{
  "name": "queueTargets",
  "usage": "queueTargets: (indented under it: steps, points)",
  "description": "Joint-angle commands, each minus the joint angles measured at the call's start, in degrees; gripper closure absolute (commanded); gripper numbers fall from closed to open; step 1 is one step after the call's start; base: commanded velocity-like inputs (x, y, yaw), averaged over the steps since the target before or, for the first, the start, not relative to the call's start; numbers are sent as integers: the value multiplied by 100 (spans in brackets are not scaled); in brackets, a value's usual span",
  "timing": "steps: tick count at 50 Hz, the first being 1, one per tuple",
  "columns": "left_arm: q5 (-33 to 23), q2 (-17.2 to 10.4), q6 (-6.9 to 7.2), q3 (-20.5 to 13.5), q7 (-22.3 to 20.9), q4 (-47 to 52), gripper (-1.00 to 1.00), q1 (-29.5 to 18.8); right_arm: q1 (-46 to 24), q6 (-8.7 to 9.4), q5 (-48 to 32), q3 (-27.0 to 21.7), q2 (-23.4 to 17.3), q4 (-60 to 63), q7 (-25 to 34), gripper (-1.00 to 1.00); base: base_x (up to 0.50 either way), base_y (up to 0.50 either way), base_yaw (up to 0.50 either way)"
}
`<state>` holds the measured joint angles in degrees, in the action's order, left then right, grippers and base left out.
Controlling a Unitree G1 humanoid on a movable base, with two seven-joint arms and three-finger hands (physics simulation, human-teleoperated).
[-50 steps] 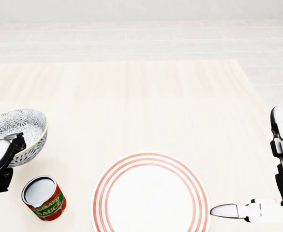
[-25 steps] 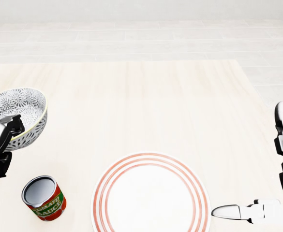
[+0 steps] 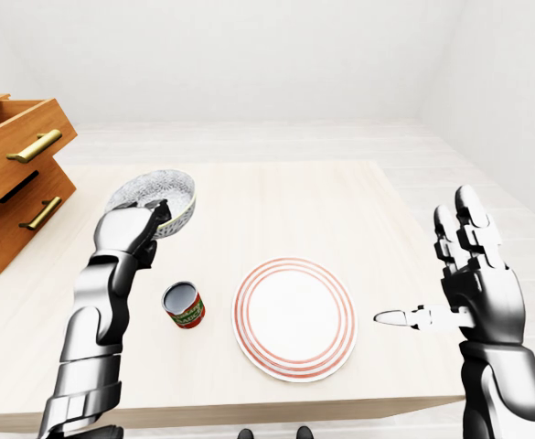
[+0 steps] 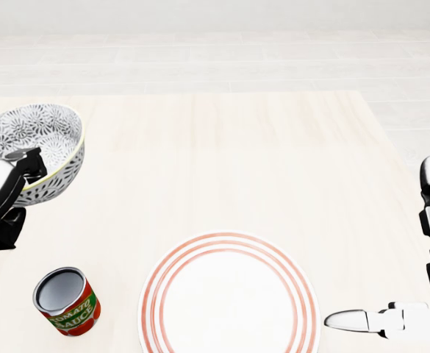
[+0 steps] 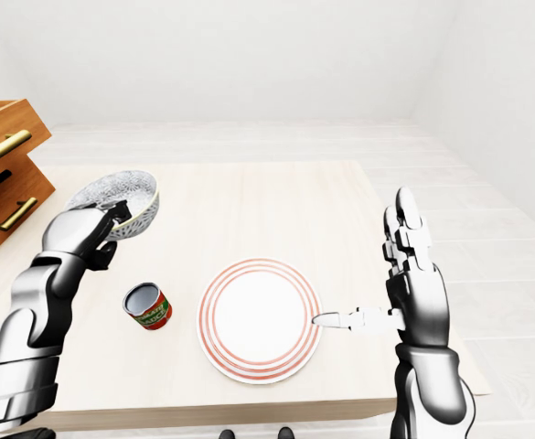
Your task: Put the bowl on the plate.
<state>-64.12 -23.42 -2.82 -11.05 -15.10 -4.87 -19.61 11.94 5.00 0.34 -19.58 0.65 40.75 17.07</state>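
Bowl (image 4: 37, 147) has gone up & right in head view, rim pinched in left hand (image 4: 9, 187), prob. off table (image 4: 237, 147); plate (image 4: 229, 240) lies lower-right of it, beyond can (image 4: 67, 300); right hand (image 3: 477, 293) spread, idle by plate's right edge.

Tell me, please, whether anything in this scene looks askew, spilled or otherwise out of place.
The bowl is tilted, gripped at its rim by the left hand, well to the left of the plate in the head view. The wooden cabinet's top drawer stands pulled out. Nothing looks spilled or broken.
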Motion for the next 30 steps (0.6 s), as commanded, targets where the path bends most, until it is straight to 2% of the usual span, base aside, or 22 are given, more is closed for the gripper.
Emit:
queueTargets:
  steps: [1,7,12,16,20,30]
  points:
    - [-237,208,116,96,-296,749,100,-85,-6,0,34,-31,-13,-131,-7,-100,0,0,0]
    - [-381,382,172,206,-527,1118,100,-105,-42,0,68,-46,-29,-249,-7,-100,0,0,0]
    - [-555,575,143,379,-681,1464,100,-56,-23,0,56,-16,-31,-303,-18,-100,0,0,0]
    - [-566,762,173,480,-986,1576,100,-179,40,0,120,-53,-19,-256,17,-100,0,0,0]
    - [-653,911,195,605,-1042,1619,100,-237,165,0,138,-28,34,-200,84,-100,0,0,0]
    - [-760,1197,147,795,-1220,1986,100,-120,264,0,162,-88,91,-108,205,-100,0,0,0]
